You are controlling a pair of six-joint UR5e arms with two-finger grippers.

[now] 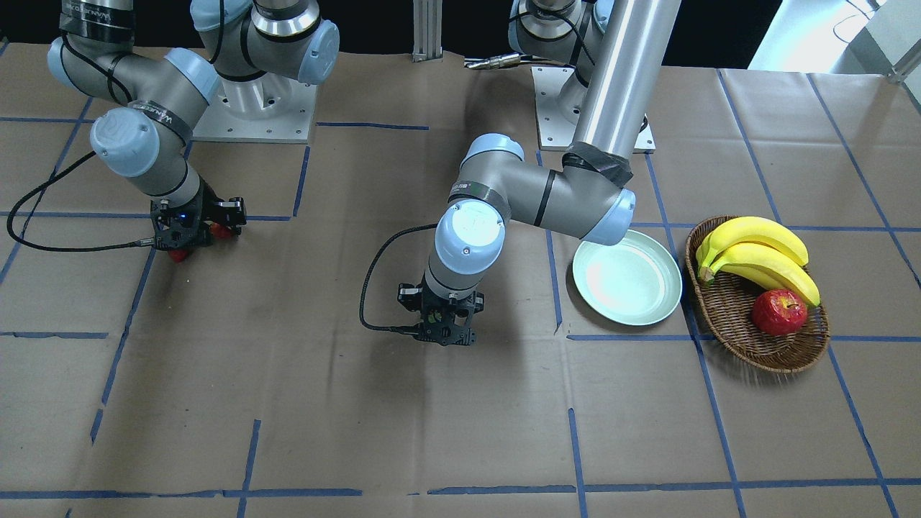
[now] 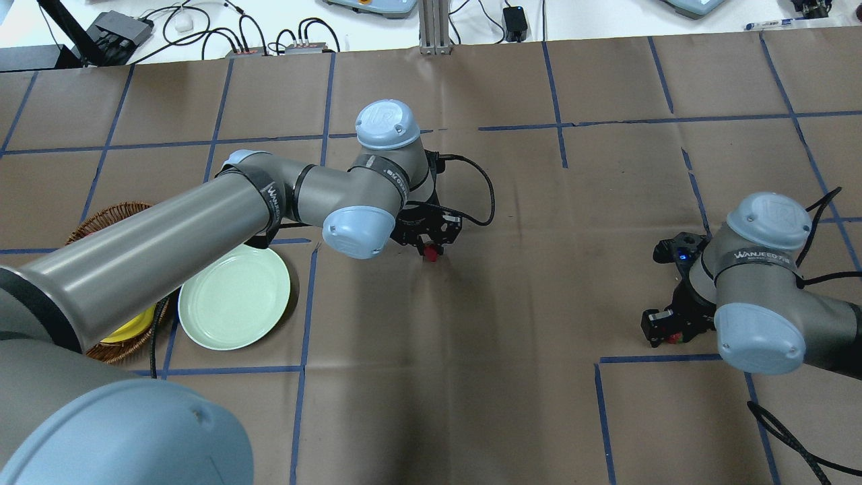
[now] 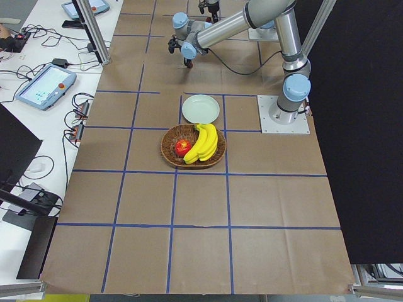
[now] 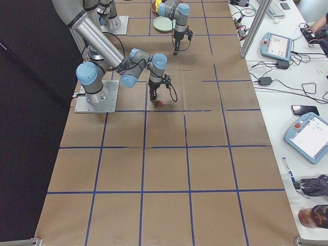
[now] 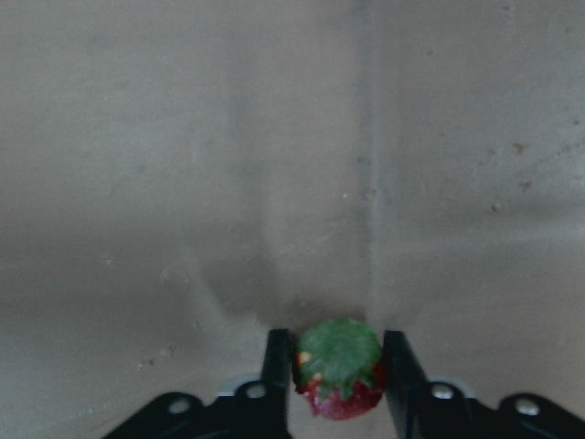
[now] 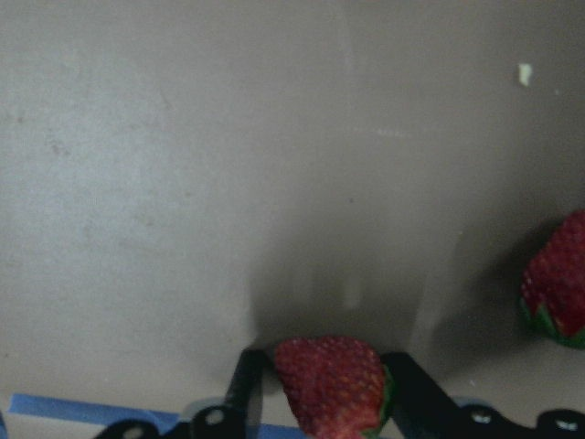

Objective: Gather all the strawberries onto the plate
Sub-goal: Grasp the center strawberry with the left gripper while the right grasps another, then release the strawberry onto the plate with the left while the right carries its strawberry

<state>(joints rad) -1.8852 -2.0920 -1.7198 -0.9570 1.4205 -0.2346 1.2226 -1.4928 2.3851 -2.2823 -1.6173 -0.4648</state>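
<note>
My left gripper (image 5: 336,384) is shut on a strawberry (image 5: 339,369), red with a green cap, low over the brown paper at mid-table; it also shows in the overhead view (image 2: 429,252). My right gripper (image 6: 327,398) holds a second strawberry (image 6: 331,384) between its fingers, near the table on my right side. A third strawberry (image 6: 558,291) lies loose on the paper just beside it. Two red berries (image 1: 221,230) (image 1: 178,254) show by the right gripper (image 1: 191,241) in the front view. The mint-green plate (image 1: 627,282) (image 2: 234,296) is empty, to the left of my left gripper.
A brown wicker basket (image 1: 755,349) stands right beside the plate and holds bananas (image 1: 755,252) and a red apple (image 1: 778,311). The left arm's long link (image 2: 168,242) hangs over the basket and the plate's edge. Blue tape lines grid the paper.
</note>
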